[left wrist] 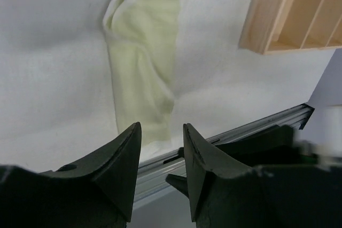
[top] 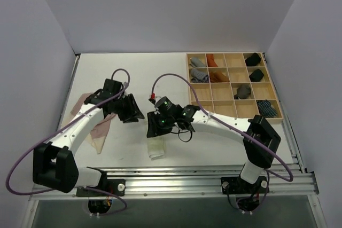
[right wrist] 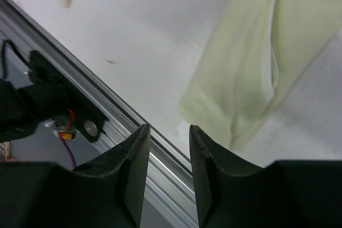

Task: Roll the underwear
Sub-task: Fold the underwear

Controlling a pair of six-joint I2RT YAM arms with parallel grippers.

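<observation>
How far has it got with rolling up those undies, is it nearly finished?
Early days. Done: the pale yellow-green briefs look folded into a long strip near the front edge, not yet rolled. In hand: nothing; the left hand and right hand are both open and empty. Left: roll that strip, then the dusty pink briefs lying spread out beneath the left arm.

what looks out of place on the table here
Nothing is spilled or damaged. The yellow brief lies as a folded strip, unrolled, right by the near rail. The pink brief lies rumpled at the left, partly under the left arm. Neither is in the tray.
</observation>
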